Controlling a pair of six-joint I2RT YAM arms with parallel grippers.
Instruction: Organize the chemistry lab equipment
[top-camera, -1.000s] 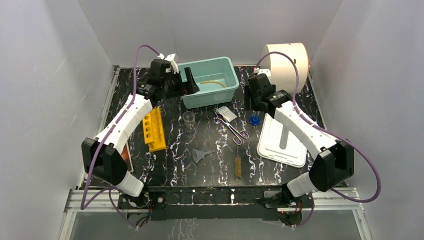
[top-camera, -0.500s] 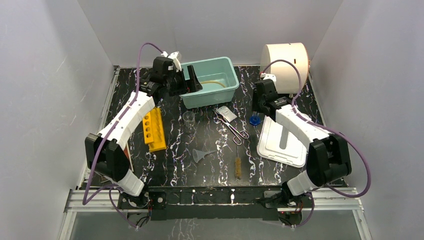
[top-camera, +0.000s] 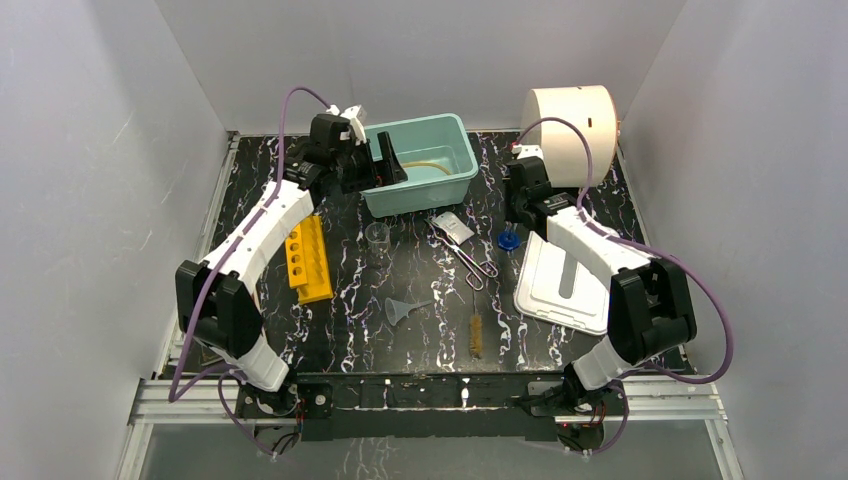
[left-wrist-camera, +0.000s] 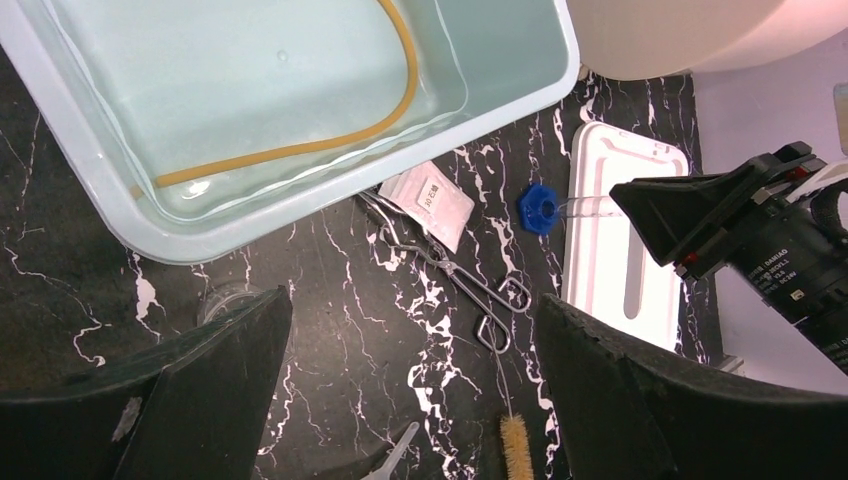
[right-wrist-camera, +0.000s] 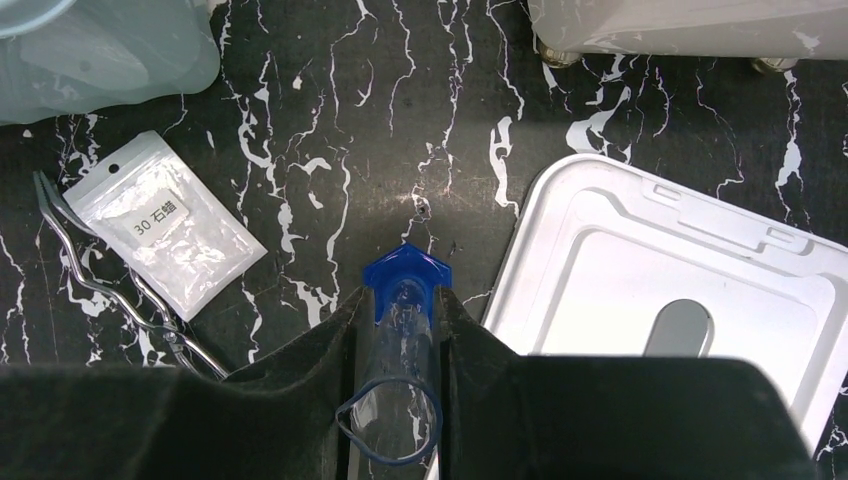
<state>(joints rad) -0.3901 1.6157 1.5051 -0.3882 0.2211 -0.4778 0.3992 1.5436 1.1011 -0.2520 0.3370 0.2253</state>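
Your right gripper pinches the glass tube near its open top, well above the table beside the lid's far-left corner, toward the table's right edge. Watch it: glass is slick and round, so an off-centre squeeze could roll it out, and a hard one might crack it. Meanwhile your left gripper hangs wide open and empty at the bin's left end.

Clear glass tube, glossy black marbled tabletop.
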